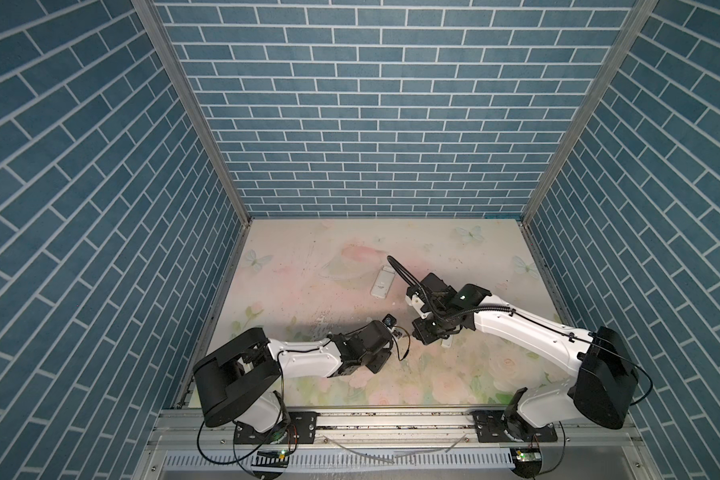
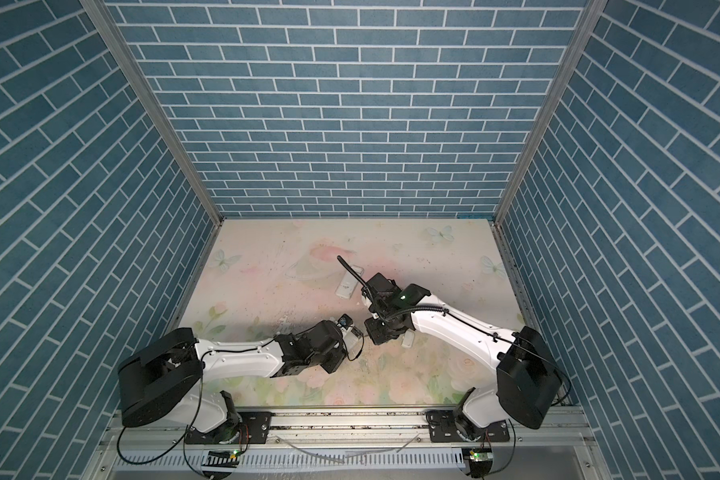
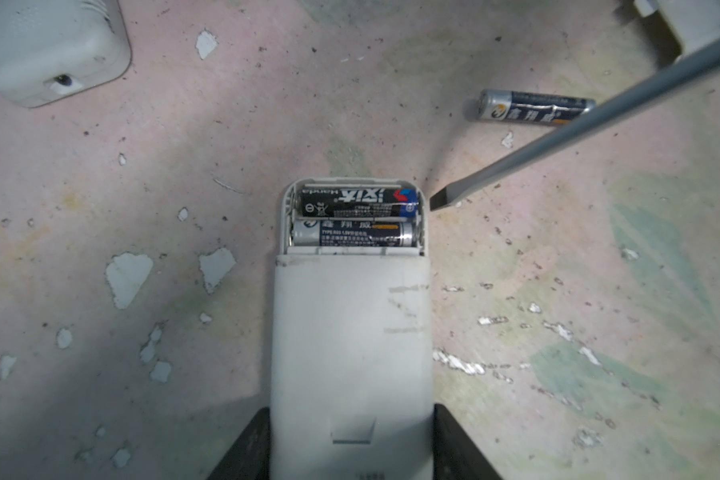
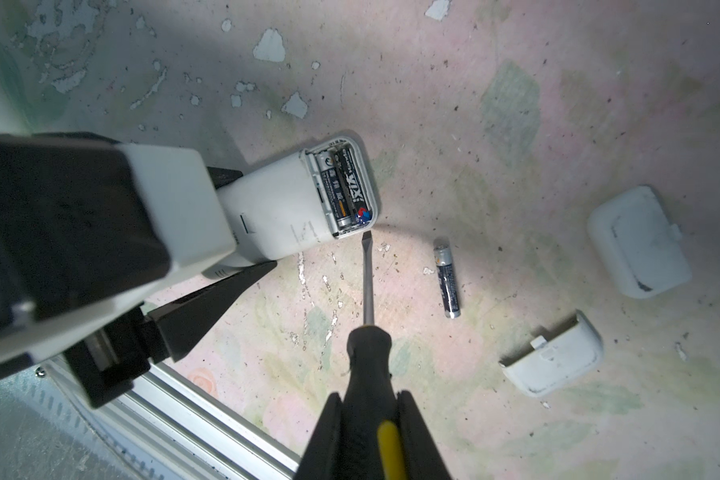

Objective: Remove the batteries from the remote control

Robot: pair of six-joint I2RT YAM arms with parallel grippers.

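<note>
My left gripper (image 3: 351,409) is shut on the white remote control (image 3: 350,332), one black finger on each long side. The remote's compartment is uncovered and holds two batteries side by side, a black one (image 3: 356,201) and a silver-and-dark one (image 3: 352,233). A third battery (image 3: 533,107) lies loose on the table (image 4: 447,277). My right gripper (image 4: 368,399) is shut on the black-and-yellow handle of a screwdriver (image 4: 368,353). Its flat tip (image 4: 366,239) hovers just outside the end of the compartment (image 4: 344,187). In both top views the two grippers (image 1: 393,332) (image 1: 429,332) meet near the table's middle.
A second white remote (image 1: 382,282) (image 3: 46,50) lies farther back on the floral table. Two white cover plates (image 4: 553,357) (image 4: 636,245) rest beyond the loose battery. An aluminium rail (image 4: 184,399) runs along the table's front edge.
</note>
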